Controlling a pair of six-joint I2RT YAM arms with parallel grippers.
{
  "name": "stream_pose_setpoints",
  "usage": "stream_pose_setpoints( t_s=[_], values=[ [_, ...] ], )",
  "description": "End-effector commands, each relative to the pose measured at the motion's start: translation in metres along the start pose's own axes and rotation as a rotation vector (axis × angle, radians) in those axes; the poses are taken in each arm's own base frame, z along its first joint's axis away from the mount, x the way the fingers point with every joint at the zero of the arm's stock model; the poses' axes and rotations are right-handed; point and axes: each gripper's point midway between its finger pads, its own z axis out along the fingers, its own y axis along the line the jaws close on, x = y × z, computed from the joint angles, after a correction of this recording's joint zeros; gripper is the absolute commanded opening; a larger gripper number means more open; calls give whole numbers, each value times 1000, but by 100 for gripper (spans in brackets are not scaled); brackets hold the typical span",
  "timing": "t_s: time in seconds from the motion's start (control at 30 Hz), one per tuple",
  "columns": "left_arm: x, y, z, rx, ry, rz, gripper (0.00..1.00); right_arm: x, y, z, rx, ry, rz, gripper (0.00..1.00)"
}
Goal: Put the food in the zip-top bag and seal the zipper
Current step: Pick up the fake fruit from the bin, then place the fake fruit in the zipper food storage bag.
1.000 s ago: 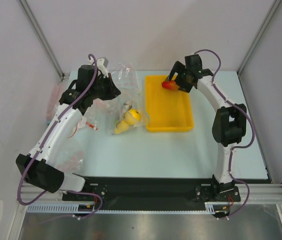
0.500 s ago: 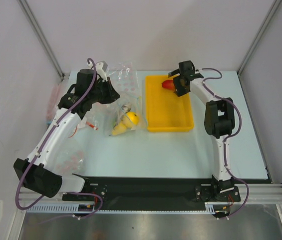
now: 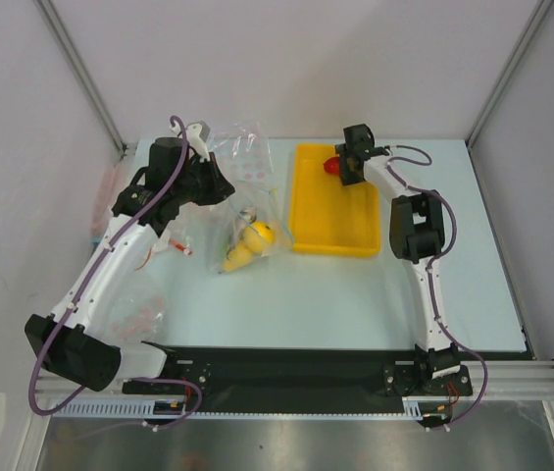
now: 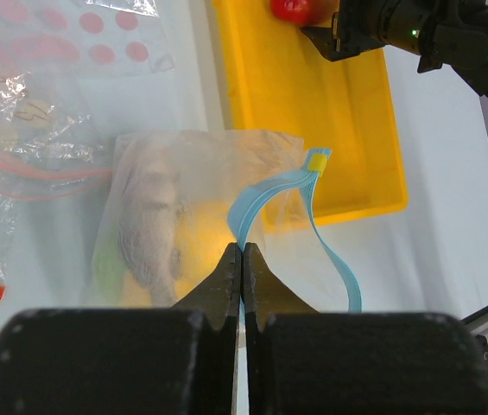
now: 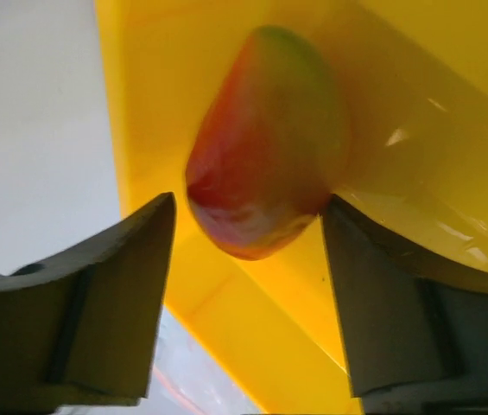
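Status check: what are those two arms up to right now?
Left gripper shut on the zipper of the zip-top bag. Right gripper open, straddling the red fruit, no grip yet. Fruit sits tight in the tray corner.

The zip-top bag (image 4: 200,160) blurs the food (image 4: 150,226) inside.

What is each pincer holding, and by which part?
Left pincer pinches the zip-top bag by its blue zipper strip. Right pincer holds nothing, open around the red fruit in the tray.
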Motion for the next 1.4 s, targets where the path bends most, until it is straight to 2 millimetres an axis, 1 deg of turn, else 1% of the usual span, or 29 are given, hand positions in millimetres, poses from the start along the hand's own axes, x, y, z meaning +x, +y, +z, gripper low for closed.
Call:
stream_pose_setpoints(
  t_s=[0.0,0.07,0.1,0.2,0.3,0.33,0.37,0.4,0.43,0.47,0.53,0.57,0.6,0.63,0.67,0.7,0.73,0.77,0.83,0.87,0.9,0.93,1.0,1.03,1.07,1.13,1.2,1.23,1.37],
  values=[
    [-19,-8,-6,25,-62,7,0,-17,5,9,-9,-83,19,69],
    [-19,-8,-2,23,-58,6,0,-20,10,6,-27,-90,1,57],
    [-19,-8,-1,23,-58,5,0,-22,16,0,-44,-102,-37,48],
    [-21,-8,2,25,-61,4,0,-25,26,-13,-78,-109,-91,40],
    [-22,-9,6,33,-54,4,0,-24,37,-39,-119,-103,-177,39],
    [-22,-11,8,41,-52,4,0,-28,51,-61,-161,-104,-208,39],
    [-21,-11,9,43,-46,2,0,-25,47,-64,-167,-96,-239,39],
    [-20,-13,11,50,-40,1,0,-20,51,-76,-193,-71,-270,38],
    [-20,-13,13,52,-36,0,0,-17,63,-100,-241,-63,-332,37],
    [-20,-13,14,52,-39,0,0,-15,71,-113,-280,-52,-364,36],
    [-20,-14,15,54,-34,0,0,1,66,-131,-309,-1,-469,36],
    [-19,-13,17,53,-30,1,0,1,75,-156,-361,-4,-543,35],
    [-21,-13,17,52,-32,1,0,9,66,-161,-364,21,-592,34],
    [-20,-13,18,51,-29,2,0,17,66,-173,-390,31,-630,34],
    [-21,-13,18,50,-28,1,0,19,78,-198,-460,27,-651,34],
    [-21,-14,18,52,-29,-1,0,29,78,-213,-521,59,-732,34],
    [-22,-15,18,55,-29,-2,0,42,66,-218,-541,90,-778,34],
    [-21,-15,17,56,-22,-11,0,48,76,-247,-644,105,-850,33],
    [-19,-15,14,53,-18,-24,0,64,66,-264,-712,151,-938,33],
    [-18,-15,14,54,-17,-30,0,73,65,-279,-763,174,-976,33],
    [-14,-14,14,53,-14,-44,0,79,65,-303,-838,196,-1034,33],
    [-13,-15,13,57,-15,-50,0,83,63,-315,-881,212,-1062,33],
    [-10,-17,11,71,-10,-63,1,100,45,-332,-952,273,-1116,33],
    [-9,-18,11,78,-8,-66,0,101,44,-352,-1015,260,-1151,33],
    [-9,-20,10,84,-4,-69,0,107,37,-358,-1051,265,-1181,33],
    [-9,-22,9,95,-1,-80,0,119,27,-384,-1121,274,-1240,33],
    [-11,-26,6,112,-6,-88,0,134,10,-394,-1144,318,-1279,33],
    [-11,-27,6,115,-6,-91,0,137,8,-402,-1161,322,-1287,33],
    [-14,-33,1,134,-8,-108,0,157,-9,-412,-1185,359,-1339,33]
  ],
)
